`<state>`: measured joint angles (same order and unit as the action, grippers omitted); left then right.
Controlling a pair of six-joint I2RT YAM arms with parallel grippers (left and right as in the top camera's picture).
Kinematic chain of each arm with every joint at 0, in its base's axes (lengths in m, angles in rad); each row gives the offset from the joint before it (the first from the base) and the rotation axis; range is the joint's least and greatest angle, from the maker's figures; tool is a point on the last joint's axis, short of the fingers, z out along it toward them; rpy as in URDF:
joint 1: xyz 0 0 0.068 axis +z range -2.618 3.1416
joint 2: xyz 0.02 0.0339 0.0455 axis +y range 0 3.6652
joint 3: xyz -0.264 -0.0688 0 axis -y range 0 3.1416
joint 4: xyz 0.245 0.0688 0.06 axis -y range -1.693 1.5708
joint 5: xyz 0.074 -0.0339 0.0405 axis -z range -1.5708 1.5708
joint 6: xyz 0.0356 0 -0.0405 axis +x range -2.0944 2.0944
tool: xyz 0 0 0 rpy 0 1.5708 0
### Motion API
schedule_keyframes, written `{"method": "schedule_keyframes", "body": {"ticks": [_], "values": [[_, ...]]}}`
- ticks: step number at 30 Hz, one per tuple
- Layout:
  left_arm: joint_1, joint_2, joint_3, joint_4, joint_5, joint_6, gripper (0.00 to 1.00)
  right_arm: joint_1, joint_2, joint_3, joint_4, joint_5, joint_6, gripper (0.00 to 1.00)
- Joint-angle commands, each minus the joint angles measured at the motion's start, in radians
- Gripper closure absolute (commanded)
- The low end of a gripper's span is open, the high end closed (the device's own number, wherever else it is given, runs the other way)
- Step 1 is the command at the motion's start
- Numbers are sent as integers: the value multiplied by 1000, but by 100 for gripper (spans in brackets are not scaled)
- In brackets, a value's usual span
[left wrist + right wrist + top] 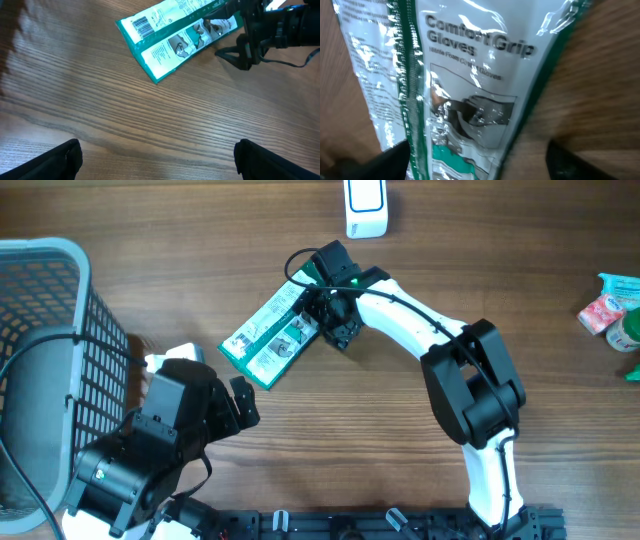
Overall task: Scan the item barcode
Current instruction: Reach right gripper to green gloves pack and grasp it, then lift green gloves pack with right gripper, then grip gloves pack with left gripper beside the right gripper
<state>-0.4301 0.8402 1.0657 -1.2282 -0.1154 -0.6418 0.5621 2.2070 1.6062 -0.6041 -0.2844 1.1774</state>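
Now, the grasp: my right gripper (476, 161) straddles the glove packet (265, 335) toward the far edge of the desk (450, 240), jaws wide, nothing clamped yet. Next, close squarely — left gripper (157, 157) wide, empty.

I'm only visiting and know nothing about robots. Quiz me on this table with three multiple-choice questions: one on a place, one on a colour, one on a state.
1. Where does the flat plastic glove packet lie?
A. in the grey mesh basket
B. on the wooden table
C. on top of the white scanner

2. What colour are its borders?
A. green
B. red
C. blue

3. The left gripper is:
A. shut on the packet
B. open and empty
C. holding the basket

Answers: B, wood shows all around it; A, its edges are green; B, its fingers stand apart over bare wood.
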Motion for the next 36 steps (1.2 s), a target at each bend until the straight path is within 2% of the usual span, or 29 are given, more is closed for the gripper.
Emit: {"method": "schedule_keyframes", "body": {"ticks": [1, 2, 4, 5, 6, 8, 13, 14, 16, 17, 20, 24, 28, 30, 36], "values": [[0, -2, 4, 0, -13, -10, 0, 5, 94, -4, 20, 37, 16, 36], [0, -2, 4, 0, -13, -10, 0, 5, 99, -4, 19, 38, 8, 47], [0, -2, 4, 0, -13, -10, 0, 6, 102, -4, 19, 48, -26, 58], [0, -2, 4, 0, -13, -10, 0, 5, 102, -4, 19, 52, -59, 67], [0, -2, 4, 0, -13, -10, 0, 5, 102, -4, 19, 52, -91, 81], [0, -2, 4, 0, -13, -10, 0, 3, 102, -4, 11, 52, -149, 96], [0, -2, 4, 0, -13, -10, 0, -37, 88, 4, -99, 90, -270, 96], [0, -2, 4, 0, -13, -10, 0, -143, -17, 11, -327, 231, -485, 96], [0, -2, 4, 0, -13, -10, 0, -193, -111, 11, -396, 262, -660, 96], [0, -2, 4, 0, -13, -10, 0, -212, -173, 11, -421, 262, -701, 96], [0, -2, 4, 0, -13, -10, 0, -221, -300, 11, -475, 262, -756, 96], [0, -2, 4, 0, -13, -10, 0, -221, -320, 11, -512, 260, -764, 96], [0, -2, 4, 0, -13, -10, 0, -221, -382, 11, -515, 80, -894, 96], [0, -2, 4, 2, -13, -10, 0, -221, -500, 11, -538, -32, -961, 96], [0, -2, 4, 58, -6, -10, 0, -221, -719, 11, -632, -208, -1106, 96]]}}
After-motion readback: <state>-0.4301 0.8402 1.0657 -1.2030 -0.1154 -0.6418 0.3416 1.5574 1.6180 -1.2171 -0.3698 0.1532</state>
